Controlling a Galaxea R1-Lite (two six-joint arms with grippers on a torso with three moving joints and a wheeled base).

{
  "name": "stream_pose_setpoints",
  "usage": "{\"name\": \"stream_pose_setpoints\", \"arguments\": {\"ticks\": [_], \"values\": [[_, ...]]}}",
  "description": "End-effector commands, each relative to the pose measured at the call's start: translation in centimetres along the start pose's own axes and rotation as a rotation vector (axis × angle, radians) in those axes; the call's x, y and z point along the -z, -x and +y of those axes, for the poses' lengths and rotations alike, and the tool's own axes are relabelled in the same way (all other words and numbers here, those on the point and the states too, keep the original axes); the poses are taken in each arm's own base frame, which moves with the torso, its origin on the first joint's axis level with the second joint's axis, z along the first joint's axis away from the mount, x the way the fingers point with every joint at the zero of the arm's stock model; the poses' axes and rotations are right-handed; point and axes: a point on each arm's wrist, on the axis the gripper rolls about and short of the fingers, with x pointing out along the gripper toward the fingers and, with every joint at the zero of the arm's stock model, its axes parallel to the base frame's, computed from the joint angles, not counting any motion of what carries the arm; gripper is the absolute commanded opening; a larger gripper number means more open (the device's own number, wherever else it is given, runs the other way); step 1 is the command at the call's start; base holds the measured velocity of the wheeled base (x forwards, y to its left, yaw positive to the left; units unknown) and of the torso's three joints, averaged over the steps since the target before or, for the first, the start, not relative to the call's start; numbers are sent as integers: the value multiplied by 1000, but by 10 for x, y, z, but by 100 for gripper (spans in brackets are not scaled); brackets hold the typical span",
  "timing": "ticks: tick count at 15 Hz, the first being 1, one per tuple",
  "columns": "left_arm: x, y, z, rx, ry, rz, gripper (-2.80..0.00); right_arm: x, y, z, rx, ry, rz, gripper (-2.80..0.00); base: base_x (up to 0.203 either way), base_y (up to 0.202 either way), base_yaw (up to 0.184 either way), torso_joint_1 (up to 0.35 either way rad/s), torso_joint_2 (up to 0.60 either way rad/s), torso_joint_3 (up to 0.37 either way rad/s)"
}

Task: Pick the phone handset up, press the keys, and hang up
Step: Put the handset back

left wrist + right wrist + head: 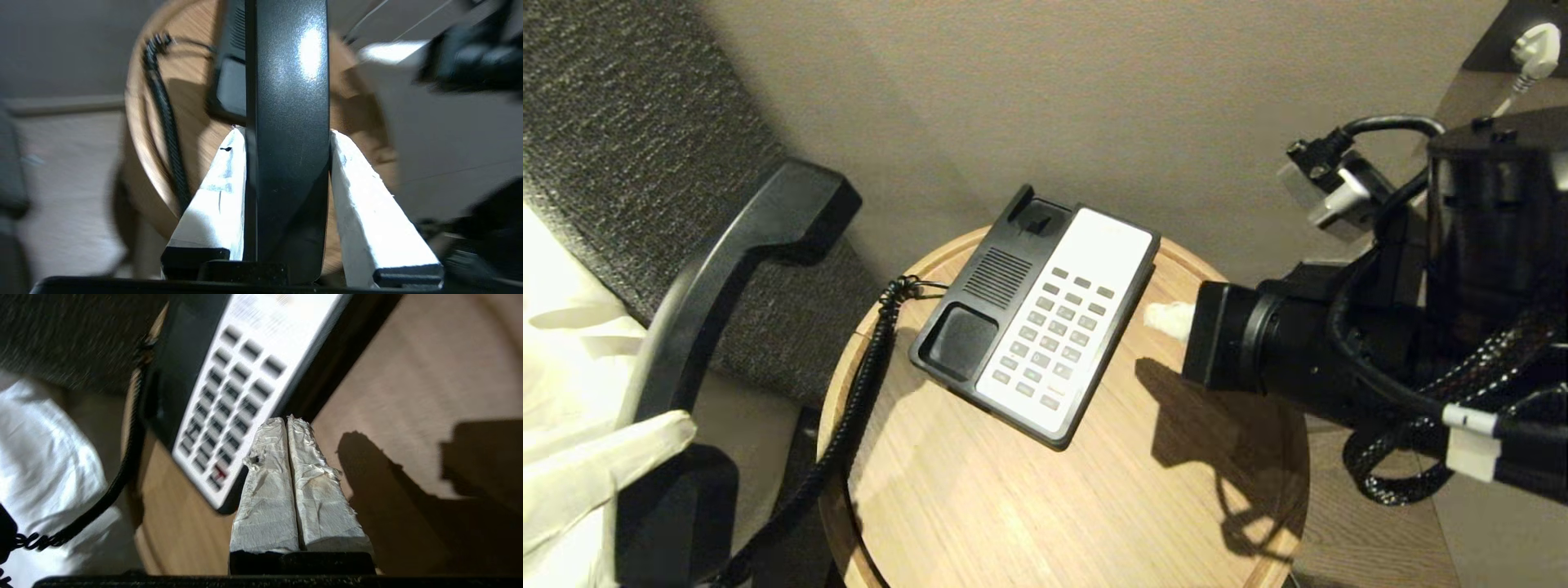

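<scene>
Black matte plastic fills the left of the head view: the phone handset (727, 269) is lifted off its cradle and held up beside the round wooden tabletop (1176, 490), clamped between the white-wrapped fingers (212, 196) of the left tool (286, 139), which the left wrist view shows pressed against both of its flanks. From the handset a black coiled cord (849, 416) runs along the tabletop's left edge to the phone base (1037, 318), which lies slantwise near the middle of the tabletop with its cradle bare and its white keypad (1058, 335) facing up. Further right, the right tool (288, 424) hangs just beside the base's right edge, its two wrapped fingers pressed together into one blunt tip, empty. Judging by this, lifting is done and the key-pressing step is over: the closed tip is drawing away from the keypad's side, so the next move calls for carrying the handset back to the cradle with the left tool and setting it down there, lightly enough not to shove the base. Hanging up remains. By count: one handset, one cord, one base, one tabletop, two tools; the keys are many, in rows of three, too small to number surely.
</scene>
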Motion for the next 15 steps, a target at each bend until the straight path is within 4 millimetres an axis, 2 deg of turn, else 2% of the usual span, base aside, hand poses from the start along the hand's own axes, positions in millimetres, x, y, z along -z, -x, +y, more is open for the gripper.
{"name": "stream_pose_setpoints", "arguments": {"ticks": [1,9,12,15], "values": [[-5,-35,3,-28,-163,90,-280,-11,9,-8,41,-14,-63,-280,0,0,0,0,0,0],[-28,-137,5,-52,-393,220,-280,-13,38,-24,68,-14,-107,-280,0,0,0,0,0,0],[-21,-161,8,-100,-406,265,-280,-6,47,-37,94,-12,-99,-280,0,0,0,0,0,0],[-26,-175,8,-105,-407,258,-280,-2,54,-44,104,-13,-95,-280,0,0,0,0,0,0]]}}
